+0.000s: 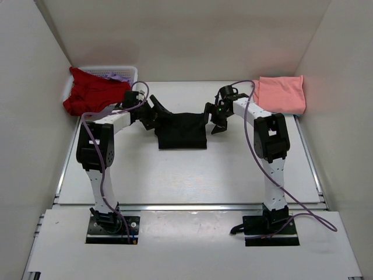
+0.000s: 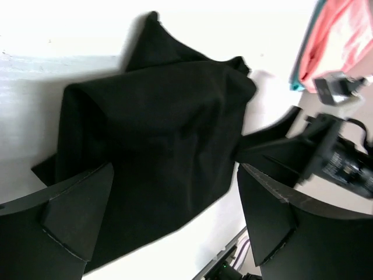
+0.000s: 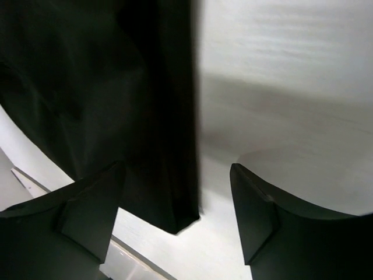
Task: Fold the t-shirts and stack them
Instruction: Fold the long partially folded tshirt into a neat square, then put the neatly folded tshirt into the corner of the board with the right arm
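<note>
The black t-shirt [image 1: 182,131] lies folded in a rough rectangle on the middle of the table. My left gripper [image 1: 152,114] hovers over its left edge, jaws wide open, nothing in them. In the left wrist view the black t-shirt [image 2: 157,128] spreads below the left gripper [image 2: 175,213]. My right gripper [image 1: 214,119] stands open at the shirt's right edge. In the right wrist view the folded edge of the black t-shirt [image 3: 116,105] runs under the right gripper [image 3: 175,216], ungripped. A salmon-pink t-shirt [image 1: 281,93] lies folded at the back right. A red t-shirt [image 1: 93,93] is bunched at the back left.
A white slatted basket [image 1: 119,71] stands in the back left corner, with the red shirt spilling over its front. White walls close in the table on the left, right and back. The right arm's gripper [image 2: 303,151] and the pink shirt [image 2: 338,35] show in the left wrist view.
</note>
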Tool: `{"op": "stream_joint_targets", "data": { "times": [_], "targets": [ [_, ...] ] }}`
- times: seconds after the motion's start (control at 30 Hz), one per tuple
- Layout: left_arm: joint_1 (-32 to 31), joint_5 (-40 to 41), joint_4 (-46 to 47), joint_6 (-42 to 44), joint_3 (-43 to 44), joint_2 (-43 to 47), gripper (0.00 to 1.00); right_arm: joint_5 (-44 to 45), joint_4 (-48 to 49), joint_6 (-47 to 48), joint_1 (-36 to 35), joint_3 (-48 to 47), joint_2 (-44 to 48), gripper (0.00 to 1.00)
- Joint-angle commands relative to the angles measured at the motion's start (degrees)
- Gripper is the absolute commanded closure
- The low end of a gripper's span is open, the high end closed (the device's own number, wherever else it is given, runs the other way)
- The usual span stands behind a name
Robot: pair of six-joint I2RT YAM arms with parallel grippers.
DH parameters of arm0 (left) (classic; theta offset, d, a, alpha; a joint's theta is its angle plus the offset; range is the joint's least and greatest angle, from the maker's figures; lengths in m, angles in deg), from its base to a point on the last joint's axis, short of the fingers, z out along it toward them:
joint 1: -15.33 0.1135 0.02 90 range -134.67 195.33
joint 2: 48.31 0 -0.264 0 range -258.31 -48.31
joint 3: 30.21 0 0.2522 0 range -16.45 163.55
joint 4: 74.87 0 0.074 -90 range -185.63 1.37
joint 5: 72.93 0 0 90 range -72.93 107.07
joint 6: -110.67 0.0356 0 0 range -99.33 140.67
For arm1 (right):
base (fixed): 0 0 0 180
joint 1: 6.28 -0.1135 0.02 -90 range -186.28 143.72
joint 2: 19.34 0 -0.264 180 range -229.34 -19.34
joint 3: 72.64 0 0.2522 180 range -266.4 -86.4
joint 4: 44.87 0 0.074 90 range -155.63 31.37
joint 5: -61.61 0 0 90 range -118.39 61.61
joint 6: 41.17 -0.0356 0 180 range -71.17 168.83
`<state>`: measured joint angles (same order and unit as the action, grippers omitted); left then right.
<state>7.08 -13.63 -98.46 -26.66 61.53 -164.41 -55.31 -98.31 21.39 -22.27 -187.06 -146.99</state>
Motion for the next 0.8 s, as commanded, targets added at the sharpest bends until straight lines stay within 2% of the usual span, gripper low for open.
{"op": "stream_joint_targets", "data": {
  "times": [0.0,0.3,0.43,0.5,0.53,0.6,0.63,0.67,0.73,0.77],
  "targets": [
    [0.8,0.1,3.1,-0.3,-1.2,7.0,0.01,-1.1,4.6,-1.8,-0.7,-3.7,-2.2,0.29],
    [2.4,-1.4,6.7,-2.3,0.1,12.0,0.01,-1.3,0.6,-1.9,-3.1,-14.3,-13.0,0.27],
    [4.4,-2.3,8.7,-4.6,-3.0,16.2,0.02,-1.8,-3.1,-0.6,-4.2,-18.5,-15.9,0.34],
    [5.5,-2.3,8.4,-4.5,-4.2,18.3,0.01,-2.5,-5.0,0.3,-4.8,-19.9,-17.0,0.41],
    [6.4,-2.1,8.0,-4.4,-5.0,19.2,0.01,-4.4,-6.2,0.9,-4.7,-20.6,-17.5,0.52],
    [7.1,-2.5,7.4,-4.3,-7.6,20.9,0.02,-9.5,-6.8,2.2,-4.0,-21.1,-19.1,0.95],
    [7.1,-3.1,7.7,-5.0,-8.0,21.6,0.02,-10.2,-7.5,3.2,-4.0,-22.0,-19.0,1.0],
    [7.3,-3.9,8.0,-5.2,-9.5,22.1,0.02,-9.7,-10.0,3.4,-3.3,-23.9,-19.7,0.99],
    [5.8,-4.2,7.2,-4.4,-11.7,24.8,0.01,-3.8,-14.1,6.6,-2.6,-28.6,-19.9,1.0],
    [5.1,-3.3,6.3,-4.2,-13.0,25.6,0.01,2.5,-17.1,7.4,-2.3,-32.0,-19.7,1.0]
  ]
}}
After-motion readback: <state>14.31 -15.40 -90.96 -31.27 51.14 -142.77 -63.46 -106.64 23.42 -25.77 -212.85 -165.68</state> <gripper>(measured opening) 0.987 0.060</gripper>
